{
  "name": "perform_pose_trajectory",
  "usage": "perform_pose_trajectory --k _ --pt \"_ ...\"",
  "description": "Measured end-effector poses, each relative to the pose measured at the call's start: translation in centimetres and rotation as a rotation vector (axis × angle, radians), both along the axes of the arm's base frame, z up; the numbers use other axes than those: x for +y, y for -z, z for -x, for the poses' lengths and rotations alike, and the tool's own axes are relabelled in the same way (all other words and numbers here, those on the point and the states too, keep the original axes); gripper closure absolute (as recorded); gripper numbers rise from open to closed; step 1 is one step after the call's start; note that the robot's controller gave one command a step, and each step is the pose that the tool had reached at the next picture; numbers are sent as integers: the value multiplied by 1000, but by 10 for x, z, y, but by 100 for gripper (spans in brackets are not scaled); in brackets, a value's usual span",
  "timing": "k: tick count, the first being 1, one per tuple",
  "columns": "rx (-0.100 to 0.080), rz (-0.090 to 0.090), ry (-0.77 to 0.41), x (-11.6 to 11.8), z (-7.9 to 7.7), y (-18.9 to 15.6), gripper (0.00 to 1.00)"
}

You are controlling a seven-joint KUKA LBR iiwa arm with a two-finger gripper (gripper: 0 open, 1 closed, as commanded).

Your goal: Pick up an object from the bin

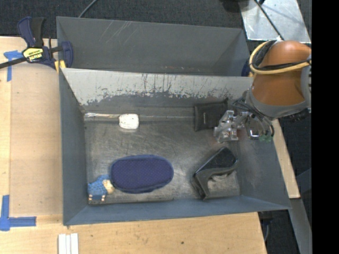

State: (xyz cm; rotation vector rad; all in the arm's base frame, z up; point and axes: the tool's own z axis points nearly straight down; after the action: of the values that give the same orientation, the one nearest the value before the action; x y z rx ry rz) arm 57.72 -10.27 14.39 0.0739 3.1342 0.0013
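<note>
The gripper [229, 127] hangs just right of the black block [208, 116]; open or closed, I cannot tell. Dropping off-centre, it could shove the block away.

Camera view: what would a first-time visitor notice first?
The robot's rounded orange cover at the right edge stands out most, its metal gripper hanging over the right side of the bin beside a dark blocky thing near the back wall. On the bin floor, a big dark blue oval pad lies front left, and a small white lump sits by the back wall.
</note>
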Motion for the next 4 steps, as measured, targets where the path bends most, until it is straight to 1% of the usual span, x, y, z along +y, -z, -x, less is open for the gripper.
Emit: perform_pose_trajectory --k 1,2,3,4 --pt "-7 6 -115 -36 7 -143 100" --pt "8 0 -466 -16 26 -17 100" --pt "-4 10 -666 -49 32 -150 100" --pt "8 -1 -861 -34 37 -27 100"
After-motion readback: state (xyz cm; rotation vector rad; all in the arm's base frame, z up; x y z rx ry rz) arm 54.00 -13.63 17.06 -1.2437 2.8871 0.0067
